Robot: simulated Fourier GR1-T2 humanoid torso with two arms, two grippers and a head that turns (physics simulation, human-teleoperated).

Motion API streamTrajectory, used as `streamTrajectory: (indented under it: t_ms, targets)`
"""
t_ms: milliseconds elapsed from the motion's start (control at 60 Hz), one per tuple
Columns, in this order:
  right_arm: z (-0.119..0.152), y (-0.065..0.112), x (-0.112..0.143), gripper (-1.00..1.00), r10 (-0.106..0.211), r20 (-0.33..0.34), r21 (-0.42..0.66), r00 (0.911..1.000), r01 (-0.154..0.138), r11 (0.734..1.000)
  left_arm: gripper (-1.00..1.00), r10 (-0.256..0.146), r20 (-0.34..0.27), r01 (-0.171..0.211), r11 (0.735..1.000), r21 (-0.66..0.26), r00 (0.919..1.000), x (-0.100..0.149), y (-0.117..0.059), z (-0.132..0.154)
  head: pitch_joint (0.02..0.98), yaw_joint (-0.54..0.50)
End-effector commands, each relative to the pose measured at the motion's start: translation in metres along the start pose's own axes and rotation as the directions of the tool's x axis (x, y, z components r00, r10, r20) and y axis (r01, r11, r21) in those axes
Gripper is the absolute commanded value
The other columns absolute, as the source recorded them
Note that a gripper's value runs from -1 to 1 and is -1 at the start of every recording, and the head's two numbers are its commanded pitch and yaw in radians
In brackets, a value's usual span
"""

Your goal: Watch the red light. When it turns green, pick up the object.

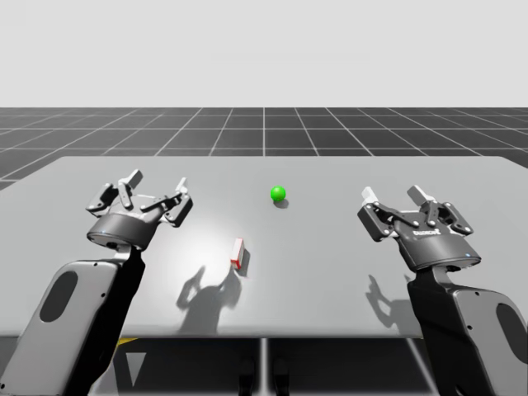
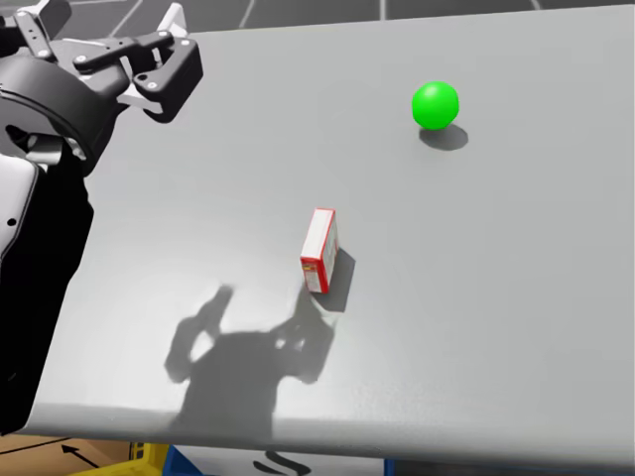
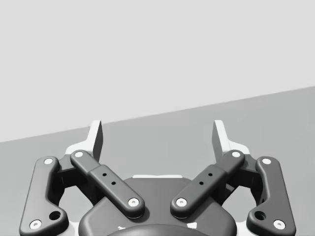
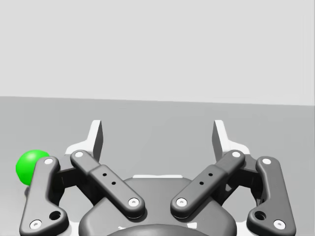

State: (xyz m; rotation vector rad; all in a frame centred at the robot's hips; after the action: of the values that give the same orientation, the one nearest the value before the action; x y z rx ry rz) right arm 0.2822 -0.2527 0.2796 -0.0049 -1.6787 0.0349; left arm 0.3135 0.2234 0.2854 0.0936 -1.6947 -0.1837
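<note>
- The left end effector [image 1: 155,190] is recorded with fingers spread and nothing between them, held above the left part of the worktop [image 1: 346,272].
- The red-and-white box [image 1: 238,254] is found lying on the worktop left of centre. It lies to the right of the left end effector, nearer the robot's edge, and well apart from both end effectors.
- Its long axis is seen to run roughly away from the robot, so the narrow width is presented side to side.
- The light [image 1: 278,194] is noted as green, beyond the box and slightly to its right. The go signal is judged given.
- The right end effector [image 1: 394,198] is recorded spread and empty, farther from the box. The left arm is judged the nearer.
</note>
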Motion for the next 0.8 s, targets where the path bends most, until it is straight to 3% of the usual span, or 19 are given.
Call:
streamTrajectory:
  t_ms: [17,117,433,650,800]
  targets:
    - [0.000,0.000,-0.001,-1.00,0.001,-0.003,-0.002,1.0000,-0.001,1.000,-1.00,0.030,-0.013,-0.031,0.993,-0.113,0.9995,0.010,-0.021,0.027,0.850,0.14]
    - [0.000,0.000,-0.001,-1.00,0.002,-0.001,-0.004,1.0000,-0.002,1.000,-1.00,0.033,-0.082,-0.046,0.986,-0.162,0.9961,0.013,-0.031,0.048,0.851,0.13]
    - [0.001,-0.002,0.001,-1.00,0.007,0.007,-0.010,0.9999,-0.007,1.000,-1.00,-0.007,-0.130,-0.028,0.965,-0.263,0.9915,0.011,-0.061,0.108,0.848,0.12]
    - [0.001,-0.004,0.001,-1.00,0.012,0.011,-0.013,0.9999,-0.012,1.000,-1.00,-0.004,-0.213,-0.060,0.955,-0.292,0.9770,-0.022,-0.070,0.127,0.852,0.12]
    - [0.000,-0.003,0.001,-1.00,0.011,0.011,-0.011,0.9999,-0.011,1.000,-1.00,0.016,-0.284,-0.106,0.946,-0.305,0.9587,-0.057,-0.075,0.135,0.854,0.13]
